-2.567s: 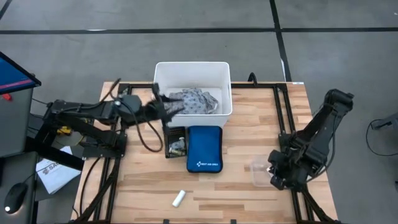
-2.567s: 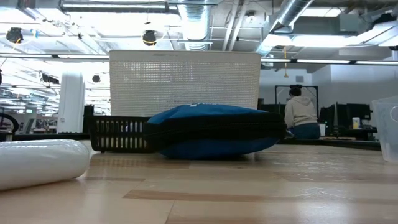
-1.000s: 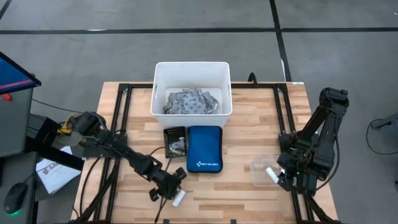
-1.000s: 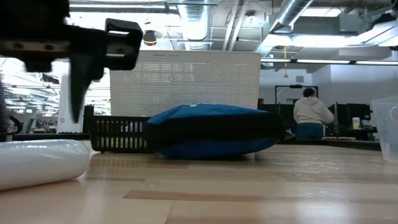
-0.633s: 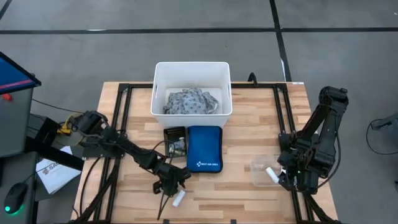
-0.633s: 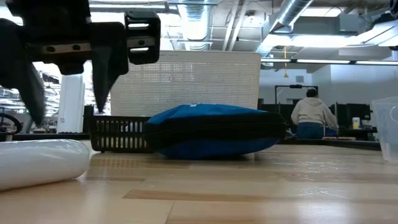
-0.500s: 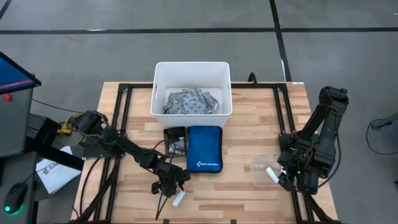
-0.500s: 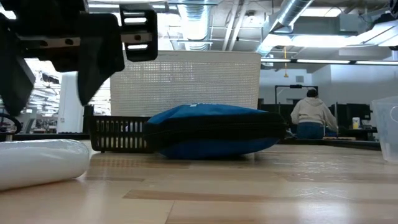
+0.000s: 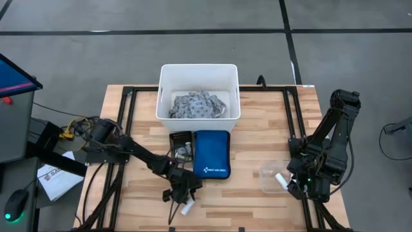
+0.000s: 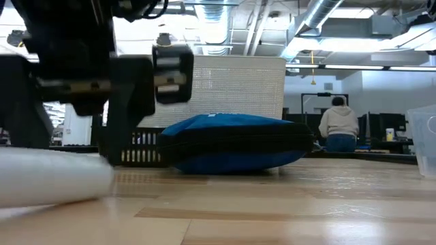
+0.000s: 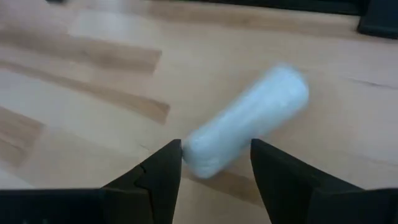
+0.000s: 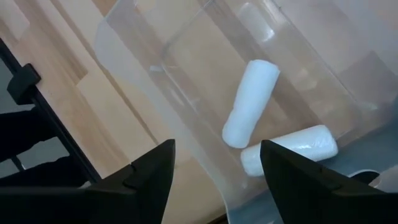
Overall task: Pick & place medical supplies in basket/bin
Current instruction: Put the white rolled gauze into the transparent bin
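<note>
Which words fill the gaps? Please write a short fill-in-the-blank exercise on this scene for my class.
1. The left gripper has its fingers either side of a white ____ lying on the table.
2. The patterned cloth lies inside the white ____.
3. The blue pouch lies right beside a small ____ basket.
4. The right gripper looks into a clear container holding ____ white rolls.

Missing words: roll; bin; black; two

An open-plan lab or industrial workspace: bare ceiling ducts and pipes [image 10: 225, 24] run under strip lights, a person [image 10: 337, 122] sits at distant workstations with monitors [image 10: 385, 126], and the wooden surface [image 9: 244, 190] stands on a grey concrete floor [image 9: 193, 32] (crossed by dark taped lines).
</note>
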Controlling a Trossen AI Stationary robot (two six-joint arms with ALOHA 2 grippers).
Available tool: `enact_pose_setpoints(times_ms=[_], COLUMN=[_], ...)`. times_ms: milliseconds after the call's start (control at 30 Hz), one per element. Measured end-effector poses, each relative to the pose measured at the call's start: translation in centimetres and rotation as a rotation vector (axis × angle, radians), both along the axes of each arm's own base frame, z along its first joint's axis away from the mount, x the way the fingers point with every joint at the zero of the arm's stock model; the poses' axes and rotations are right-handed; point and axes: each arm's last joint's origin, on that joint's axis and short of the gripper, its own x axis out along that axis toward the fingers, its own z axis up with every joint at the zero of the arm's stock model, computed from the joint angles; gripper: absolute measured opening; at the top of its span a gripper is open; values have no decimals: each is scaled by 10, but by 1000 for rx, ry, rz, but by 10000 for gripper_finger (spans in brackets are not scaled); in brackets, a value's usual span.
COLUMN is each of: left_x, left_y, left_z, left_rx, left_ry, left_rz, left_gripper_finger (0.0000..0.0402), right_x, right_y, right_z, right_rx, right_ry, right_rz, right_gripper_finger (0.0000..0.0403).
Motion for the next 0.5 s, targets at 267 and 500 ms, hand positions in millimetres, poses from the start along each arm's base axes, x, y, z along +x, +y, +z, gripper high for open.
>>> enact_pose_setpoints(times_ms=[267, 500], left_x=[3, 4], left_y=[-2, -2], left_z=[-11, -11], left_rx=[-36, -66], left_ry=[35, 59], left_rz=[35, 82], left_gripper_finger=[180, 124], right_x=[-3, -7], right_y=[2, 3], right_z=[0, 0], right_rx=[14, 25], right_ry=[5, 11], right_rz=[9, -8], right_gripper_finger=[232, 232])
